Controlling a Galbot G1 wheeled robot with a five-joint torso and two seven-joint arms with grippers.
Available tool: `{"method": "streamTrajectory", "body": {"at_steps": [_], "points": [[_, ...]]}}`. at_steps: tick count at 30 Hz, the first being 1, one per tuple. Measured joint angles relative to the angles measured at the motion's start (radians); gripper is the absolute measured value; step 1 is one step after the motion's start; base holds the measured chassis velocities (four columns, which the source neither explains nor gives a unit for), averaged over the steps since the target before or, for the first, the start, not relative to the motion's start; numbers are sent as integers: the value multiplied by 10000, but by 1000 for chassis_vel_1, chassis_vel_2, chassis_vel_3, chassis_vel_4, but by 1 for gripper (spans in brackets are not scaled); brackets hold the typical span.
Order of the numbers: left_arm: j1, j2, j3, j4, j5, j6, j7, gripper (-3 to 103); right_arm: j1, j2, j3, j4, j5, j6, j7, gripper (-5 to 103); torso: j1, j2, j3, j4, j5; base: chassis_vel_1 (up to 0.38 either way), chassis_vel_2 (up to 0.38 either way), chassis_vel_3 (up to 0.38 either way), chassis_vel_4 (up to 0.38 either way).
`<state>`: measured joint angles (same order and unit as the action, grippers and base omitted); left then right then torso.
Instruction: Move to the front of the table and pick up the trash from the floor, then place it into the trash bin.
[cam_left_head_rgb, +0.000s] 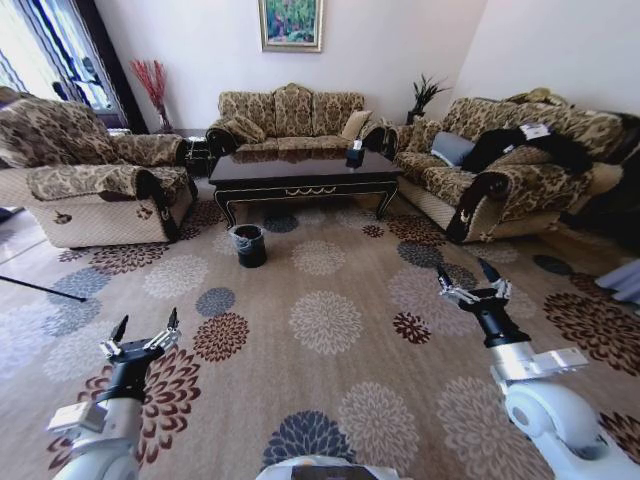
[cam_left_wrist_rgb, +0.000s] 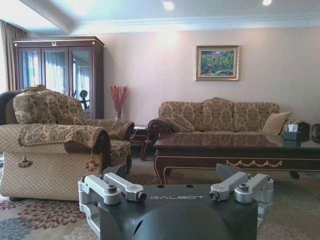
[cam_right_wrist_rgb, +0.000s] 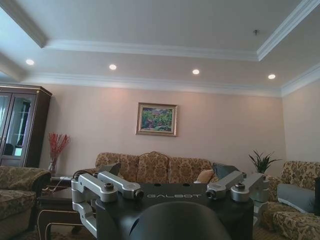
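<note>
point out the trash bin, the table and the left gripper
trash bin (cam_left_head_rgb: 249, 247): head view, its black side wall.
table (cam_left_head_rgb: 300, 169): head view, glossy top.
left gripper (cam_left_head_rgb: 146, 330): head view, midway between its open fingertips.

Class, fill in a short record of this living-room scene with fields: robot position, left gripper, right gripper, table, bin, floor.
robot position: on the carpet, well back from the table
left gripper: open, empty, raised above the carpet
right gripper: open, empty, raised above the carpet
table: long dark glossy wooden coffee table with a tissue box on top
bin: small round black trash bin with a greyish bag liner, standing at the table's front left leg
floor: tan flower-patterned carpet; trash too small to pick out
</note>
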<state>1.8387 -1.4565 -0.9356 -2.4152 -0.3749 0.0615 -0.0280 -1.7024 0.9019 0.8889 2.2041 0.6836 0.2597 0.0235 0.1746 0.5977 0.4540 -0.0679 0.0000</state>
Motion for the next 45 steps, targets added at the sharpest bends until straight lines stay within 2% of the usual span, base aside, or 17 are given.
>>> {"method": "streamTrajectory", "body": {"at_steps": [45], "points": [[0,0,0,0,0,0,0,100,0,0,0,0,0,-1,0,100,812,1951,1139,0,0,0,0,0,0]]}}
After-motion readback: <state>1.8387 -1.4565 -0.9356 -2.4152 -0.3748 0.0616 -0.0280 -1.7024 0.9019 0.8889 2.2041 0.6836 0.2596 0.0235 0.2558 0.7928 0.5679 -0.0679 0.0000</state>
